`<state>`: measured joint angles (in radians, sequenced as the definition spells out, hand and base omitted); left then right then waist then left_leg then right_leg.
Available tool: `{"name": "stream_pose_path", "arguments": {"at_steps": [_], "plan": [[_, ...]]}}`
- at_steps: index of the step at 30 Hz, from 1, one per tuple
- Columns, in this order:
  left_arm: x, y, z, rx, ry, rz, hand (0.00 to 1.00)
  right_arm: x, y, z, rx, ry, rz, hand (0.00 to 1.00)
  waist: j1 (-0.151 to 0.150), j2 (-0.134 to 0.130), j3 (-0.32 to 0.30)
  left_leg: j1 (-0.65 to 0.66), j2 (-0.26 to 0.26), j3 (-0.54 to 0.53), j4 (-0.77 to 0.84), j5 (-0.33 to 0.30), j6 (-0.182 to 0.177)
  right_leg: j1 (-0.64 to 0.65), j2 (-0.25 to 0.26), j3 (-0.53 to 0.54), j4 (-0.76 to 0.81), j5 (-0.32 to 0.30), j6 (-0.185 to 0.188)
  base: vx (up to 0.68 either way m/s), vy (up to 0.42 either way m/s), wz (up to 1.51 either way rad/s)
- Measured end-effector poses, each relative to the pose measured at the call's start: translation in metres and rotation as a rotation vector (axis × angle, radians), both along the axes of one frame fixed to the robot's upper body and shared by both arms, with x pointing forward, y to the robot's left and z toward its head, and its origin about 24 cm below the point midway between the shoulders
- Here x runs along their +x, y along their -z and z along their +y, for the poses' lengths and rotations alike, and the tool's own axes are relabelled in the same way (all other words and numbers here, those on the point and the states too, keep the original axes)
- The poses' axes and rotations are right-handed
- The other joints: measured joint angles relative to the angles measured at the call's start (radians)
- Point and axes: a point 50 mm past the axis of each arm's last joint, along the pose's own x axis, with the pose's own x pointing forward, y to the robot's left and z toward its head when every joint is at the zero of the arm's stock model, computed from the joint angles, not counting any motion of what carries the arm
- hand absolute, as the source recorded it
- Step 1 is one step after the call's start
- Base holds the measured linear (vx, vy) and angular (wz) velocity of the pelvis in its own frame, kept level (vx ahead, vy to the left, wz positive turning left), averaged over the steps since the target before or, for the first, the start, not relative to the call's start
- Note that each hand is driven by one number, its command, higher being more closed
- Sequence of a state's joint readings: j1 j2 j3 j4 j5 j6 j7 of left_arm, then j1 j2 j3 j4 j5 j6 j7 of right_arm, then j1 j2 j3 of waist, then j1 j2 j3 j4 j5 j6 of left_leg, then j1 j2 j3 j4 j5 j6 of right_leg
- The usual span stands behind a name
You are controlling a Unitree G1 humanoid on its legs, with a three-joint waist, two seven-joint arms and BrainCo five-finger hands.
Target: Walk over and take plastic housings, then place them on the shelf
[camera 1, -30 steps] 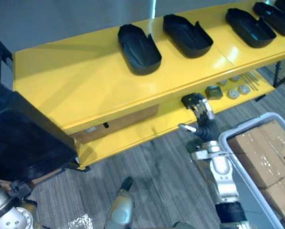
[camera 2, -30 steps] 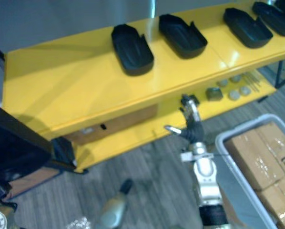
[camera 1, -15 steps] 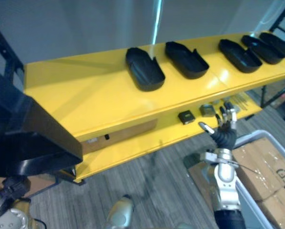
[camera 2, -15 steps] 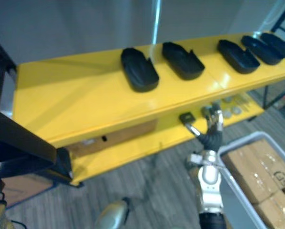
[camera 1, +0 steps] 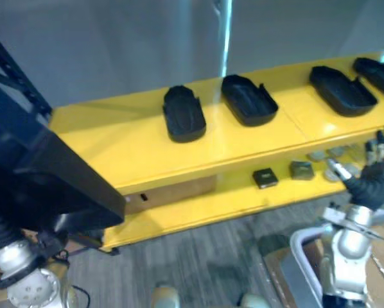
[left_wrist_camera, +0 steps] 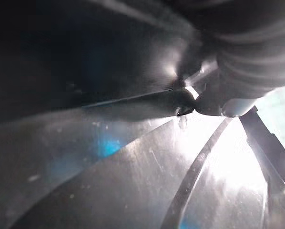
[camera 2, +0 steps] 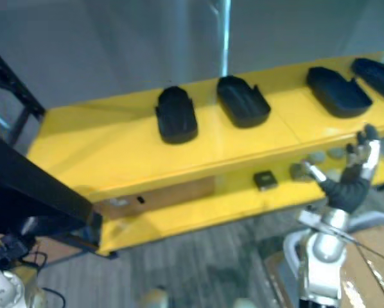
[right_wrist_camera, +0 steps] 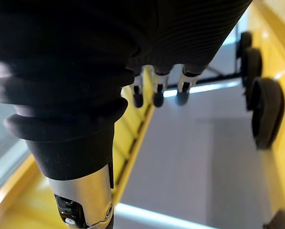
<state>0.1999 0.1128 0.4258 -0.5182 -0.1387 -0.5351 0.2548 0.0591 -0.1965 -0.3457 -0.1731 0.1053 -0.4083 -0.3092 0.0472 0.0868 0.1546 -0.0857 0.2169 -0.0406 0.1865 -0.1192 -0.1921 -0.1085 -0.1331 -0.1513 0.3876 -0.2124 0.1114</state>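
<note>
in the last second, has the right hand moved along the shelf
Yes. The right hand was in front of the small black block on the lower shelf; now it is clearly to that block's right, fingers straight.

Open room on the yellow shelf top (camera 1: 102, 138) lies at its left end; five black housings (camera 1: 184, 115) fill the stretch to the right. A big black housing (camera 1: 44, 186) blocks the near left. Small parts (camera 1: 266, 178) dot the lower shelf (camera 1: 198, 205) at right.
</note>
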Motion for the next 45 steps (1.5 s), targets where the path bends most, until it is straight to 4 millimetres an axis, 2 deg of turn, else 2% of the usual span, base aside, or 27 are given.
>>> {"name": "stream_pose_path", "arguments": {"at_steps": [1, 4, 6, 8, 9, 10, 11, 14, 16, 17, 19, 20, 22, 27, 32, 34, 39, 41, 43, 45], "plan": [[0.007, 0.002, -0.001, -0.016, 0.016, 0.006, 1.0, -0.001, 0.004, -0.002, 0.01, 0.013, 0.018, 0.0, -0.002, -0.005, 0.004, 0.023, -0.004, -0.001, -0.051, 0.032, -0.015, 0.009, -0.006, -0.015, -0.004, 0.0, 0.0, 0.04, -0.023, 0.34], [0.016, 0.015, 0.004, -0.055, -0.013, 0.078, 1.0, -0.011, 0.019, -0.004, 0.058, 0.048, 0.06, 0.0, -0.01, -0.028, 0.02, 0.061, -0.031, 0.013, -0.081, 0.05, -0.008, 0.037, -0.031, -0.014, -0.011, -0.002, 0.001, 0.03, 0.043, 0.06], [0.018, 0.022, 0.008, -0.067, -0.043, 0.129, 1.0, -0.02, 0.036, -0.001, 0.13, 0.055, 0.115, 0.0, -0.012, -0.05, 0.033, 0.068, -0.053, 0.028, -0.084, 0.048, 0.0, 0.039, -0.048, -0.008, -0.012, -0.008, 0.011, -0.01, 0.07, -0.02], [0.018, 0.031, 0.012, -0.088, -0.061, 0.19, 1.0, -0.03, 0.066, 0.004, 0.239, 0.05, 0.229, 0.0, -0.026, -0.059, 0.037, 0.07, -0.071, 0.037, -0.093, 0.053, 0.01, 0.039, -0.067, -0.001, -0.014, -0.007, 0.015, -0.02, 0.078, 0.0], [0.017, 0.035, 0.014, -0.086, -0.079, 0.231, 1.0, -0.034, 0.084, 0.008, 0.286, 0.037, 0.31, 0.0, -0.032, -0.059, 0.038, 0.077, -0.078, 0.049, -0.097, 0.054, 0.014, 0.037, -0.073, 0.01, -0.016, -0.005, 0.019, -0.01, 0.074, -0.15], [0.016, 0.036, 0.015, -0.076, -0.092, 0.248, 1.0, -0.035, 0.092, 0.01, 0.3, 0.029, 0.35, 0.0, -0.033, -0.057, 0.039, 0.086, -0.08, 0.055, -0.105, 0.056, 0.016, 0.037, -0.074, 0.017, -0.017, -0.004, 0.021, -0.04, 0.052, -0.2], [0.018, 0.037, 0.018, -0.048, -0.109, 0.283, 1.0, -0.038, 0.112, 0.014, 0.329, -0.007, 0.455, 0.0, -0.039, -0.048, 0.043, 0.088, -0.085, 0.064, -0.115, 0.059, 0.021, 0.038, -0.079, 0.02, -0.018, -0.002, 0.024, -0.05, 0.029, -0.12], [0.027, 0.036, 0.024, 0.014, -0.131, 0.337, 1.0, -0.041, 0.139, 0.019, 0.36, -0.046, 0.584, 0.0, -0.057, -0.029, 0.052, 0.085, -0.088, 0.082, -0.128, 0.064, 0.028, 0.026, -0.083, 0.028, -0.028, 0.005, 0.035, -0.06, 0.025, -0.07], [0.041, 0.039, 0.039, 0.059, -0.166, 0.418, 1.0, -0.05, 0.159, 0.019, 0.371, -0.069, 0.699, 0.0, -0.064, -0.008, 0.058, 0.087, -0.09, 0.098, -0.144, 0.073, 0.029, 0.02, -0.085, 0.037, -0.028, 0.013, 0.041, -0.01, 0.016, -0.06], [0.045, 0.039, 0.044, 0.073, -0.176, 0.439, 1.0, -0.053, 0.164, 0.018, 0.373, -0.069, 0.729, 0.0, -0.064, -0.005, 0.056, 0.087, -0.09, 0.101, -0.143, 0.075, 0.03, 0.019, -0.085, 0.04, -0.029, 0.015, 0.042, 0.03, 0.018, -0.05], [0.063, 0.032, 0.067, 0.128, -0.212, 0.508, 1.0, -0.063, 0.178, 0.015, 0.362, -0.101, 0.826, 0.0, -0.067, -0.006, 0.057, 0.088, -0.094, 0.106, -0.143, 0.076, 0.03, 0.019, -0.088, 0.044, -0.032, 0.016, 0.044, 0.04, 0.019, -0.03], [0.069, 0.03, 0.073, 0.132, -0.215, 0.524, 1.0, -0.065, 0.181, 0.015, 0.356, -0.119, 0.847, 0.0, -0.068, -0.006, 0.057, 0.087, -0.095, 0.106, -0.143, 0.076, 0.03, 0.019, -0.089, 0.044, -0.033, 0.016, 0.044, 0.0, 0.0, 0.0], [0.087, 0.02, 0.099, 0.116, -0.236, 0.597, 1.0, -0.069, 0.189, 0.016, 0.342, -0.192, 0.91, 0.0, -0.077, -0.011, 0.059, 0.087, -0.097, 0.11, -0.143, 0.076, 0.03, 0.019, -0.09, 0.049, -0.041, 0.02, 0.048, 0.01, 0.008, -0.02], [0.122, -0.004, 0.135, 0.118, -0.284, 0.756, 1.0, -0.073, 0.202, 0.022, 0.273, -0.308, 1.041, 0.0, -0.09, -0.019, 0.064, 0.099, -0.094, 0.144, -0.14, 0.076, 0.029, 0.019, -0.083, 0.076, -0.065, 0.038, 0.046, 0.02, 0.018, -0.13], [0.142, -0.039, 0.149, 0.129, -0.325, 0.842, 1.0, -0.073, 0.207, 0.029, 0.26, -0.359, 1.086, 0.0, -0.121, -0.046, 0.08, 0.102, -0.087, 0.162, -0.129, 0.075, 0.029, 0.02, -0.071, 0.1, -0.083, 0.052, 0.046, -0.01, 0.005, -0.14], [0.147, -0.043, 0.15, 0.099, -0.314, 0.864, 1.0, -0.076, 0.209, 0.032, 0.257, -0.372, 1.101, 0.0, -0.127, -0.051, 0.083, 0.102, -0.084, 0.17, -0.117, 0.069, 0.028, 0.02, -0.067, 0.108, -0.084, 0.055, 0.045, -0.02, -0.002, -0.15], [0.159, -0.05, 0.151, 0.124, -0.326, 0.989, 1.0, -0.08, 0.216, 0.04, 0.259, -0.401, 1.14, 0.0, -0.146, -0.062, 0.097, 0.101, -0.061, 0.203, -0.078, 0.041, 0.023, 0.021, -0.045, 0.139, -0.085, 0.063, 0.039, -0.04, -0.005, -0.21], [0.16, -0.047, 0.153, 0.101, -0.328, 1.032, 1.0, -0.082, 0.218, 0.04, 0.264, -0.393, 1.15, 0.0, -0.152, -0.064, 0.107, 0.101, -0.055, 0.214, -0.067, 0.031, 0.023, 0.019, -0.036, 0.153, -0.088, 0.067, 0.039, -0.04, -0.001, -0.19], [0.159, -0.044, 0.157, 0.056, -0.339, 1.071, 1.0, -0.082, 0.218, 0.039, 0.263, -0.377, 1.148, 0.0, -0.171, -0.072, 0.125, 0.084, -0.051, 0.217, -0.044, 0.022, 0.023, 0.005, -0.033, 0.159, -0.087, 0.072, 0.039, -0.03, 0.002, -0.08], [0.16, -0.045, 0.159, 0.018, -0.347, 1.085, 1.0, -0.081, 0.218, 0.039, 0.262, -0.373, 1.147, 0.0, -0.171, -0.077, 0.136, 0.057, -0.045, 0.223, -0.028, 0.018, 0.023, -0.018, -0.026, 0.172, -0.089, 0.083, 0.038, -0.02, 0.0, -0.13]]}}
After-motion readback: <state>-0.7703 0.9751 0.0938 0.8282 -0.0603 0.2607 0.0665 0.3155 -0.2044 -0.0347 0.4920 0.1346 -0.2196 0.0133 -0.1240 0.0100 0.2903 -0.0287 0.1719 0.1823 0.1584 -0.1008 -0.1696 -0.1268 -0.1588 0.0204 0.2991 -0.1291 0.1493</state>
